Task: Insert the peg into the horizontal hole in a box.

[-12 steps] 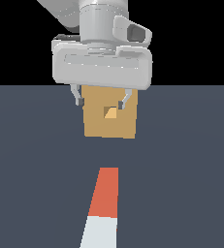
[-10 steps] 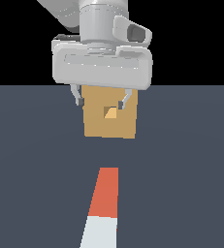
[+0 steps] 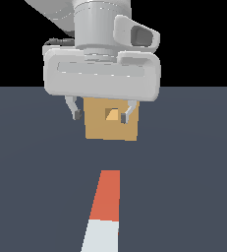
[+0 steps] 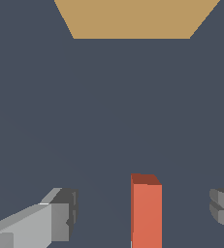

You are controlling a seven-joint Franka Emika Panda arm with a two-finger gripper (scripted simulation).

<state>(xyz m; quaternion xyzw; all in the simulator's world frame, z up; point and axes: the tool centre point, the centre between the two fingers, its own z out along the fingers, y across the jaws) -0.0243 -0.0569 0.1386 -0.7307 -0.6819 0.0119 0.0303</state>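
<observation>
The peg (image 3: pixel 105 211) lies flat on the dark floor, its red-orange half pointing toward the box and its pale grey-white half nearest the camera. The tan box (image 3: pixel 110 129) stands farther back, with its small square hole (image 3: pixel 113 114) in the middle of its face. My gripper (image 3: pixel 101 116) hangs open and empty above the floor in front of the box, apart from the peg. In the wrist view the red end of the peg (image 4: pixel 146 213) lies between my two fingers (image 4: pixel 60 215), and the box (image 4: pixel 133 19) is beyond.
The dark grey floor (image 3: pixel 36 172) stretches all around. Nothing else stands on it.
</observation>
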